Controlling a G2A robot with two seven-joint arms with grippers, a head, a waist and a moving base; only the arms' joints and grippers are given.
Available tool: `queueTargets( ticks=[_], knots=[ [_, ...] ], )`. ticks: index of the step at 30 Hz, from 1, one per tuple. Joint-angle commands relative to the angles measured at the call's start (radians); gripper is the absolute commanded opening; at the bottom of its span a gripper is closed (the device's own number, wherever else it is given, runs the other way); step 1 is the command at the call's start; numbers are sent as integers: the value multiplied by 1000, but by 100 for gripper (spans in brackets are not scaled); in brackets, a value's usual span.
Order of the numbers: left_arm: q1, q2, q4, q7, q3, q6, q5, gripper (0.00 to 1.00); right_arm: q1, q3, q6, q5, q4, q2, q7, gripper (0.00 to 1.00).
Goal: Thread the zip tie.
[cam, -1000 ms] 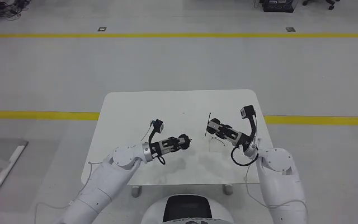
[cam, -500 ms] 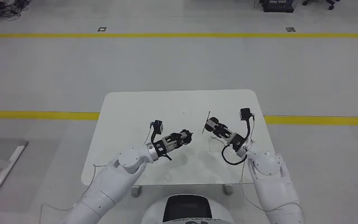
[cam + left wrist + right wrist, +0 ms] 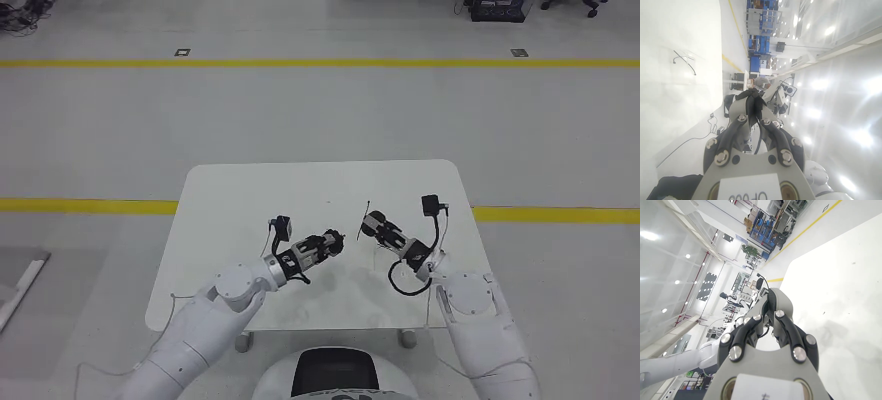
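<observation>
Zip tie (image 3: 366, 215) was recorded as a thin black strip, pinched near its middle by the right gripper (image 3: 367, 231). Its free ends ran from the fingertips toward 12 and 6 o'clock, leaning slightly. Whether the far end touched the white table (image 3: 250, 190) could not be told. The held spot sat just to 3 o'clock of the table's centre.

Right gripper (image 3: 770, 298), seen from its own wrist, had both fingers pressed together with dark ribbed padding between them. The strip could not be told apart from the pads there. Bare tabletop (image 3: 838, 275) lay beyond.

Left gripper (image 3: 338, 240) was at 9 o'clock of the right one, near it, tips pointed at it, with a small gap between the two. From its own wrist view the left gripper (image 3: 753, 98) had its fingers closed together. Something dark and ragged sat at the tips, either pad or a held piece; I could not tell which.

Two loose black strips (image 3: 685, 59) lay crossed on the tabletop, well apart from the left fingertips.

A yellow floor line (image 3: 90, 206) ran out from behind the table at 9 and 3 o'clock.
</observation>
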Motion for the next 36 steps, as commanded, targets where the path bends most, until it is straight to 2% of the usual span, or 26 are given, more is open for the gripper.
queueTargets(
  ticks=[1,10,19,25,36],
  knots=[
    [-4,-2,3,13,7,13,2,0,2,-18,0,-15,7,0,-42,0],
    [-7,-6,-4,55,17,40,17,0,43,-79,0,-46,81,8,-130,0],
    [-4,-6,-12,67,16,35,28,0,46,-81,0,-50,80,9,-138,0],
    [3,-8,-21,89,18,49,29,0,50,-117,0,-94,90,9,-227,0],
    [14,-6,-40,99,13,65,31,0,69,-169,0,-138,129,18,-295,0]
  ],
)
